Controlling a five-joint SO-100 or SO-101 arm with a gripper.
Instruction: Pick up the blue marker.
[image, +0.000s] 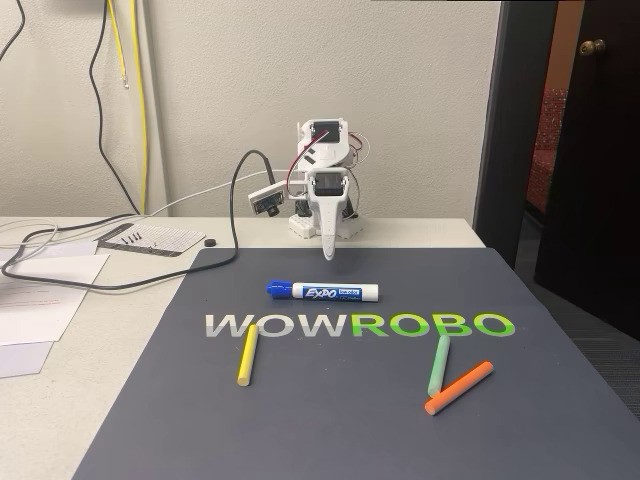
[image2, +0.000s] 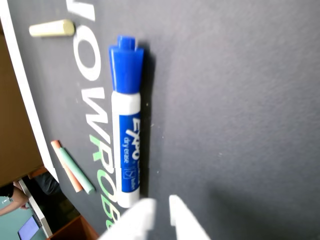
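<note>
Fixed view: blue marker (image: 322, 291) lying flat on dark mat (image: 330, 420) just above WOWROBO lettering, cap pointing left; gripper (image: 328, 250) hanging tip-down behind it, not touching. Wrist view: marker (image2: 128, 125) lying lengthwise, fingertips (image2: 145, 217) slightly parted, gripping nothing, just beside its end

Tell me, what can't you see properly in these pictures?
- Gripper: the fixed view faces it end-on, so open or shut is unclear.
- Small print on the marker label: blurred in both views.
- Sheet with black marks: too small to read.
</note>
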